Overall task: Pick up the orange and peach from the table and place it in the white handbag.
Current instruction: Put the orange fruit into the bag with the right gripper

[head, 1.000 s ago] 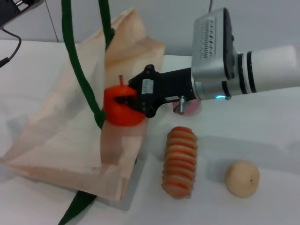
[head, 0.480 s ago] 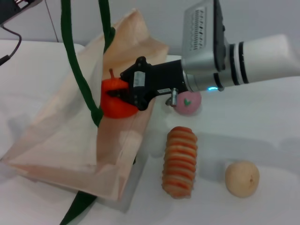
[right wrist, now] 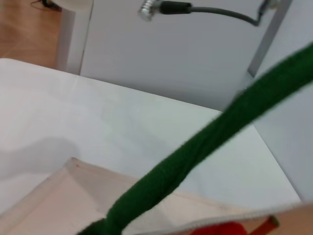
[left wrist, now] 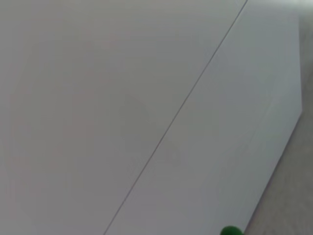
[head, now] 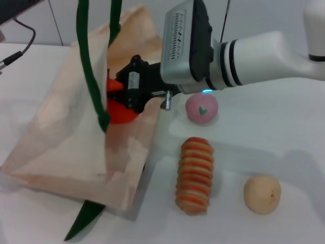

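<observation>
The right claw (head: 118, 95), clamped on the orange (head: 118, 108), has pushed further left over the last second, so the fruit now sits inside the mouth of the white handbag (head: 61, 142), behind its green strap (head: 94, 76). The orange looks ready for release, while the peach (head: 201, 109) waits on the table (head: 274, 152), just beside the bag; the left claw is out of sight

Right gripper (head: 116, 95) clamped on the orange (head: 118, 108), arm stretched leftward
</observation>
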`<move>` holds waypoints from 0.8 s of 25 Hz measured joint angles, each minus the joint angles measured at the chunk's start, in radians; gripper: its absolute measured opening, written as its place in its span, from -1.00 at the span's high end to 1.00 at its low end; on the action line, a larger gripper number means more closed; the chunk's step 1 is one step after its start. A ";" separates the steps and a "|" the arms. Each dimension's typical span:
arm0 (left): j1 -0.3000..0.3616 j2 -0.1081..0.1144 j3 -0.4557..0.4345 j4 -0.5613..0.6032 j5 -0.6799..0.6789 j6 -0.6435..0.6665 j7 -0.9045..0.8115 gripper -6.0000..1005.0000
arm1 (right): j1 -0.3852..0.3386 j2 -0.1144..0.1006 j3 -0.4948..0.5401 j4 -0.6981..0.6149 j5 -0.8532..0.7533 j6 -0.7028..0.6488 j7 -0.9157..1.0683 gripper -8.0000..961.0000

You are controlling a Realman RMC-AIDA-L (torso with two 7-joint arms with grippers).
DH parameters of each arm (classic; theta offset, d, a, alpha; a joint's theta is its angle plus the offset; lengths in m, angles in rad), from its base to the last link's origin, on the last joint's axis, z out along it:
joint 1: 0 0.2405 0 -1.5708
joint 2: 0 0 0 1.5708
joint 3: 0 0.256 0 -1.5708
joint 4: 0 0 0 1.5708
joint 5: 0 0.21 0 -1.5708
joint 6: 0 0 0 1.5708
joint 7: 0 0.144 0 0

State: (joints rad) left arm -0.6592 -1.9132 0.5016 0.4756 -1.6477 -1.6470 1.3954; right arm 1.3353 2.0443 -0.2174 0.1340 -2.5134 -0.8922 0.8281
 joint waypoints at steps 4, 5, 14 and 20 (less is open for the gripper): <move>-0.002 -0.002 0.004 0.000 0.004 0.015 0.002 0.73 | 0.013 0.001 0.027 0.016 0.005 -0.006 -0.026 0.85; -0.002 -0.002 0.005 0.000 0.004 0.019 0.002 0.73 | 0.014 0.001 0.043 0.019 0.005 -0.009 -0.041 0.85; -0.032 -0.007 0.006 -0.009 0.005 0.012 -0.004 0.73 | 0.020 0.002 0.107 0.037 0.003 0.111 -0.094 0.86; -0.048 -0.013 0.006 -0.009 0.005 0.004 -0.008 0.73 | 0.022 0.004 0.138 0.052 0.001 0.243 -0.107 0.86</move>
State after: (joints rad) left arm -0.7068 -1.9264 0.5078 0.4661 -1.6428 -1.6434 1.3872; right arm 1.3574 2.0481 -0.0796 0.1862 -2.5124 -0.6490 0.7215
